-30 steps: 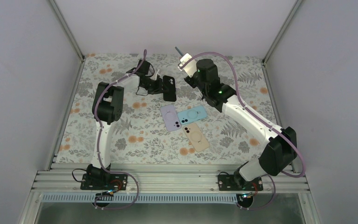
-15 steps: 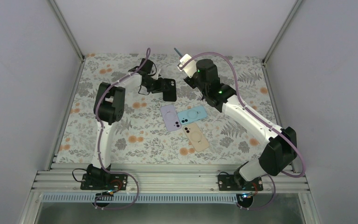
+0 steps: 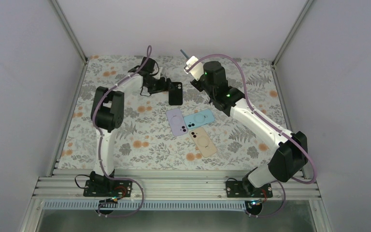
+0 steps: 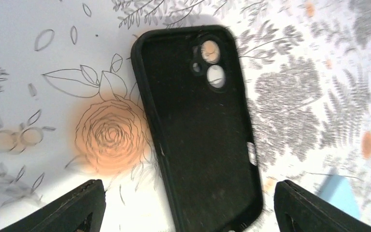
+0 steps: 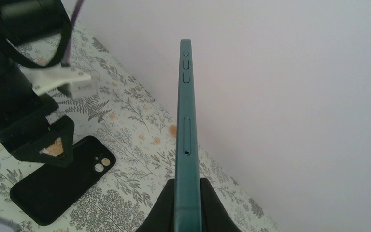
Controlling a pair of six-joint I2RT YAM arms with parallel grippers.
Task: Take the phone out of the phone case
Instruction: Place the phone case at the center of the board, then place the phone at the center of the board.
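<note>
The empty black phone case lies flat on the flowered table, inside up, camera holes showing. My left gripper is open; its fingers stand wide on either side of the case's near end without touching it. In the top view the left gripper sits just left of the case. My right gripper is shut on the teal phone, held edge-on in the air above the far part of the table. In the right wrist view the black case lies below left.
A lilac case, a light blue case and a beige case lie together mid-table. White walls close the table on the far, left and right sides. The left arm shows in the right wrist view.
My left gripper has opened and let go of the black case, which now lies flat on the table. The left wrist has drawn back slightly. The right arm and phone have not moved.
</note>
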